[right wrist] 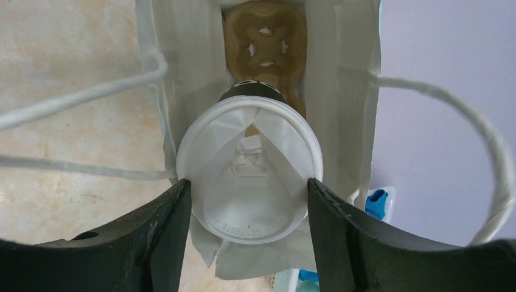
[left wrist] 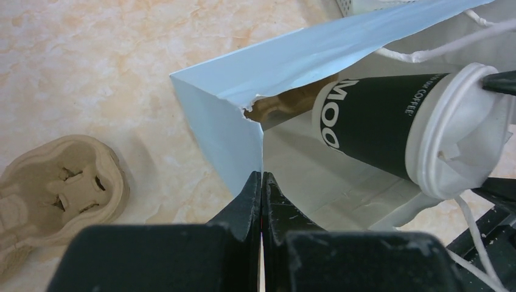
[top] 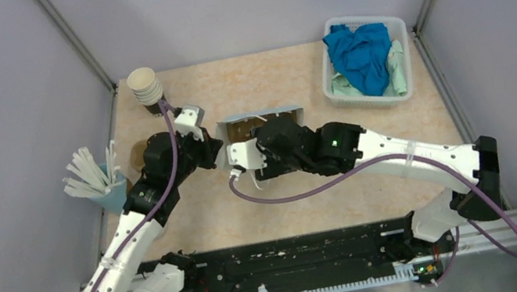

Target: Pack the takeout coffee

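The takeout coffee (right wrist: 243, 207), a dark cup (left wrist: 371, 121) with a white lid, hangs in the mouth of a white paper bag (left wrist: 213, 115). My right gripper (right wrist: 248, 182) is shut on the lid's rim, one finger on each side. The cup's base points down into the bag, over a brown pulp cup carrier (right wrist: 264, 36) at the bag's bottom. My left gripper (left wrist: 261, 179) is shut on the bag's near corner edge. From above, both grippers meet at the bag (top: 260, 117) in mid-table, and the right arm hides the cup.
A second pulp carrier (left wrist: 58, 182) lies on the table left of the bag. A stack of lidless cups (top: 144, 86) stands at the back left. A holder of white utensils (top: 90, 178) is at the left edge. A white basket (top: 399, 31) with blue cloth sits back right.
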You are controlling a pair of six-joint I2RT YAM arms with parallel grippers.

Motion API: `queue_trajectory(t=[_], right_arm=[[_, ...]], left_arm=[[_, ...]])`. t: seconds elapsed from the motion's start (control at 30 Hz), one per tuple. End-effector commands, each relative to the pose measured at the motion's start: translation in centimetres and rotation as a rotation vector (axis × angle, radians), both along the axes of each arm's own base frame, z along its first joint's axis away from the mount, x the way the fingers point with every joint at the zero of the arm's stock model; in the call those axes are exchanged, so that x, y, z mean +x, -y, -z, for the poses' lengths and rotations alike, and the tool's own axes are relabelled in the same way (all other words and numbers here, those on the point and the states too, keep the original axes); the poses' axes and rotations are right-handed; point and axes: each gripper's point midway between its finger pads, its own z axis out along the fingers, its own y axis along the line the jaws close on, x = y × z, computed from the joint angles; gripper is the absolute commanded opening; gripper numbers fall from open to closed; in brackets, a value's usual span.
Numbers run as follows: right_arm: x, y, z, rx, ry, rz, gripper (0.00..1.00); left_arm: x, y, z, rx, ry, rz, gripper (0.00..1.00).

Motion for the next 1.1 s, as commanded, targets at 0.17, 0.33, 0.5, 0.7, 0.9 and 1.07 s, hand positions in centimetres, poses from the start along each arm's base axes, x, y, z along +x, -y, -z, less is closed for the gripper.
queue_trajectory(t=[0.17,0.33,0.5,0.7,0.9,1.07], right_arm=[[1.6,-1.8,1.5,-0.024,0.04,0.038,0.53],[2.6,-2.1,3.0,-0.086,0.075,0.031,0.52],[4.2,-2.8,2.9,-0.07,0.103,0.047,0.52],[5.2,-2.9,4.4,-0.106,0.107,0.024,0.52],[7.3,-1.7,4.6,-0.104,0.115,0.056,0.52],[8.2,-1.0,5.3,-0.119,0.141,0.054,0.52]], left_arm=[[-0.5,-0.4,0.1,0.022,0.069,0.012,0.0],[-1.1,-1.1,0.5,0.015,0.132,0.0,0.0],[-1.5,-0.8,0.6,-0.02,0.147,0.011,0.0],[-1.5,-0.6,0.4,-0.06,0.13,0.003,0.0],[-1.7,-0.3,0.8,-0.067,0.111,0.013,0.0],[-1.8,-0.2,0.6,-0.064,0.11,0.022,0.0]])
